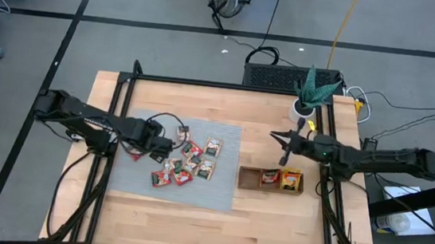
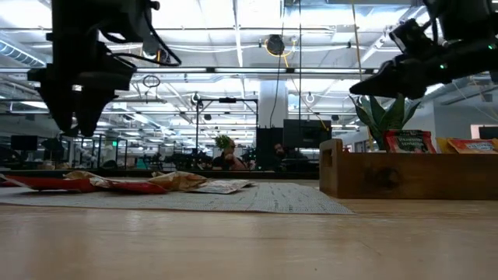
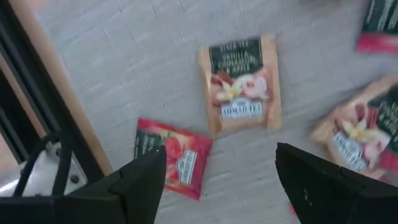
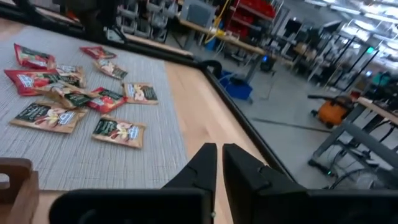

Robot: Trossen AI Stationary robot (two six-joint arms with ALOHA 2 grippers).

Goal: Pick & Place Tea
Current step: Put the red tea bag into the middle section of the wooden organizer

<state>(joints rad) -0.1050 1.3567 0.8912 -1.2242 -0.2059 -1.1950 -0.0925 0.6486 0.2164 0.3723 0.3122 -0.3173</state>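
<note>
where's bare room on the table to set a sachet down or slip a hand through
Free: the wood beside the grey mat and behind the wooden tray, the front strip of table below both, and the mat's front-left part. Crowded: the mat's middle, where the tea sachets cluster under the open left gripper; the right gripper hangs behind the tray.

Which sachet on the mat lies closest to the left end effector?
The red sachet by the mat's edge, right at the open left end effector; the beige vanilla sachet lies farther off.
</note>
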